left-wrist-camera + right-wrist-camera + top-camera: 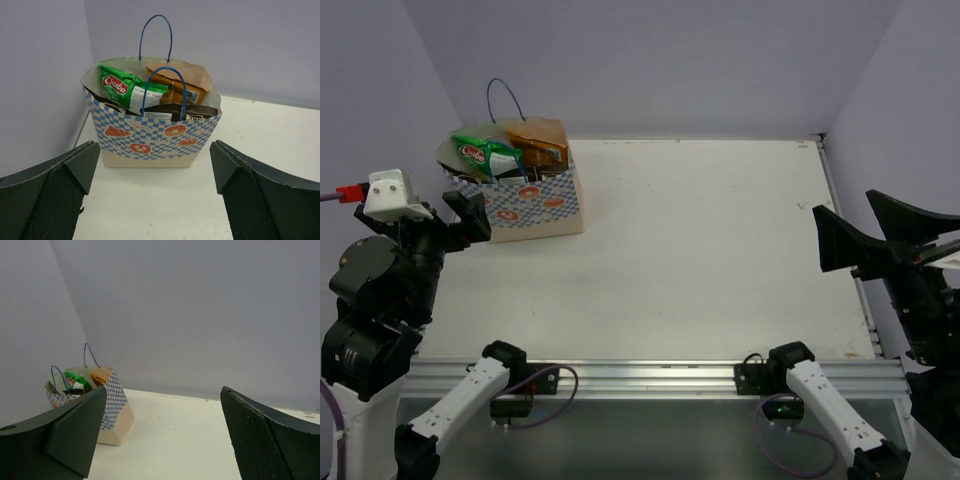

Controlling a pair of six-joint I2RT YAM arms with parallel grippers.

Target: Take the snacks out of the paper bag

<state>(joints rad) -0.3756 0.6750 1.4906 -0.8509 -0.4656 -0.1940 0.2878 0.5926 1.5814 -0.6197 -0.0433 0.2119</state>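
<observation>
The paper bag [535, 205] stands upright at the table's far left, cream with a blue checked band and blue cord handles. The green-and-white "Chuba" packet [125, 89], the orange packet [176, 88] and a dark brown packet [172, 112] stick out of its open top; a second dark packet [99, 98] shows at the left inside wall. My left gripper [154, 165] is open and empty, just in front of the bag [150, 147], apart from it. My right gripper [162, 405] is open and empty, far to the right of the bag [116, 405].
The bag sits close to the left wall [380, 110] and the back wall [670, 70]. The white table [720, 250] stretches from the bag to the right edge [845, 260]. A metal rail [650, 378] runs along the near edge.
</observation>
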